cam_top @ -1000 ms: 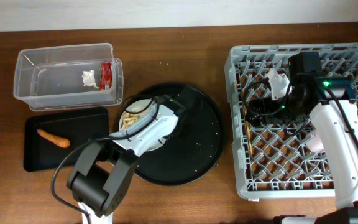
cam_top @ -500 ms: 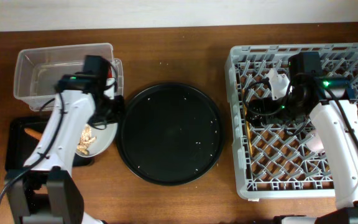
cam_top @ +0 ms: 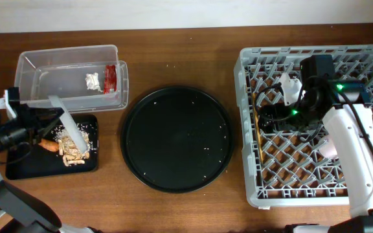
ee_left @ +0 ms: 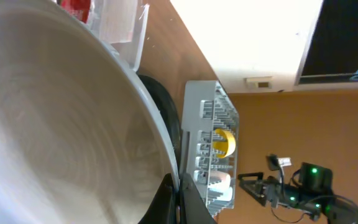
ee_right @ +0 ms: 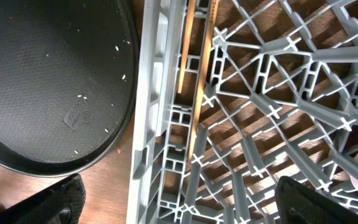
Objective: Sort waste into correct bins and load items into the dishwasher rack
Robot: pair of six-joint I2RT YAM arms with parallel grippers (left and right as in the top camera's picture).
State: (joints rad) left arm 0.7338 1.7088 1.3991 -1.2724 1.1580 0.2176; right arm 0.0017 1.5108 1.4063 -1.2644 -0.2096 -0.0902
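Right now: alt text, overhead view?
Left arm holds a plate on edge over the black tray holding food scraps and a carrot stick. Tissue and red wrapper lie in the clear tub; right arm is over the rack.

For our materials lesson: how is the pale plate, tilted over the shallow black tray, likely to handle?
The plate looks glossy and smooth, so it could slip in the fingers. Held by one rim it shows no sag, so probably stiff. Round, it might roll if set on edge.

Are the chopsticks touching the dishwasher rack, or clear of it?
Touching. The right wrist view shows the chopsticks lying along the edge channel of the dishwasher rack, resting across its grey ribs with no gap.
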